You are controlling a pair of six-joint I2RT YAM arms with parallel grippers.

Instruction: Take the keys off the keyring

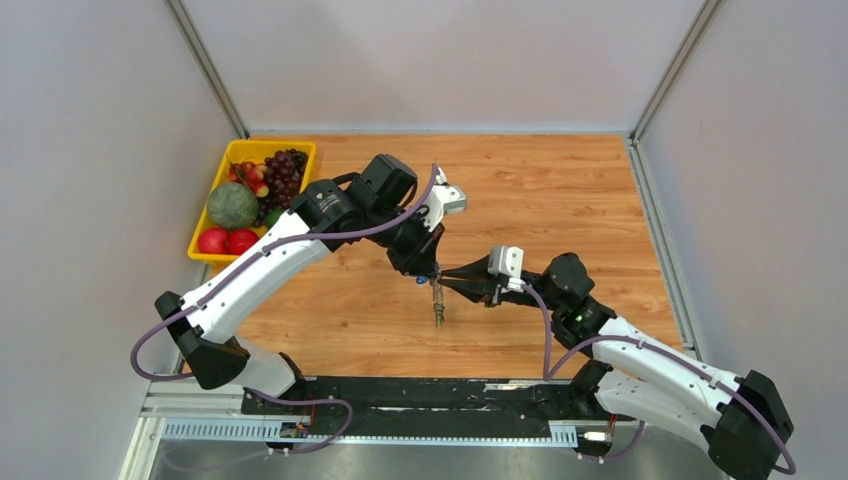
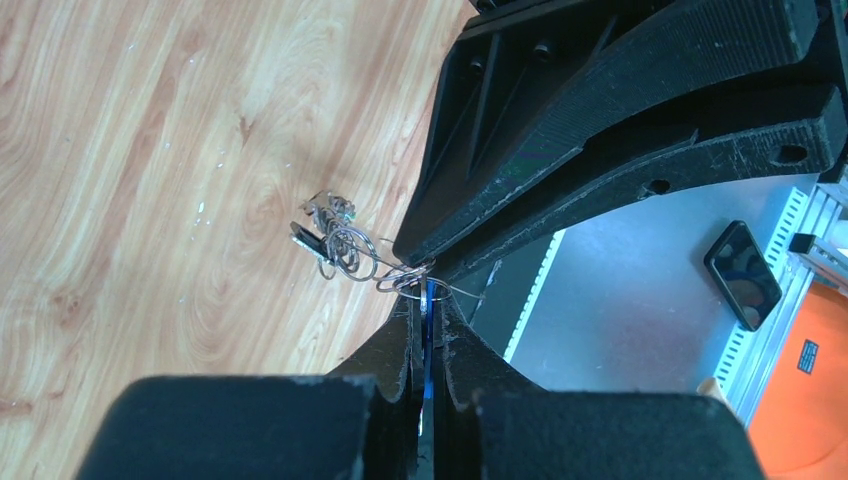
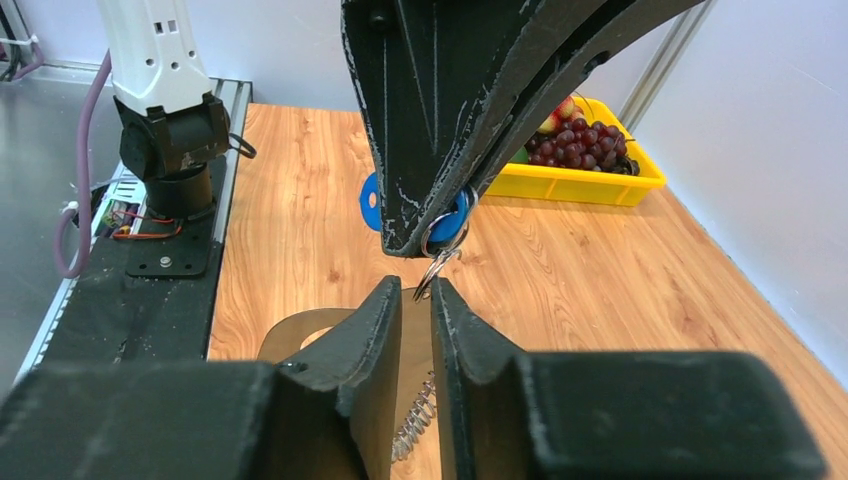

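My left gripper (image 1: 424, 272) (image 2: 427, 300) is shut on a blue key head (image 2: 428, 312), held above the table's middle. In the right wrist view the blue head (image 3: 457, 216) shows on both sides of the left fingers (image 3: 430, 120). My right gripper (image 1: 445, 279) (image 3: 417, 290) meets it tip to tip and is closing on a thin wire ring of the keyring (image 3: 432, 272) (image 2: 408, 276). A bunch of small rings and keys (image 1: 437, 308) (image 2: 335, 240) hangs from the keyring below both grippers. Most key heads are too small to tell apart.
A yellow bin (image 1: 270, 146) (image 3: 600, 185) of fruit stands at the table's far left. A black mat (image 1: 420, 395) runs along the near edge by the arm bases. A phone (image 2: 742, 273) lies on the grey surface off the table.
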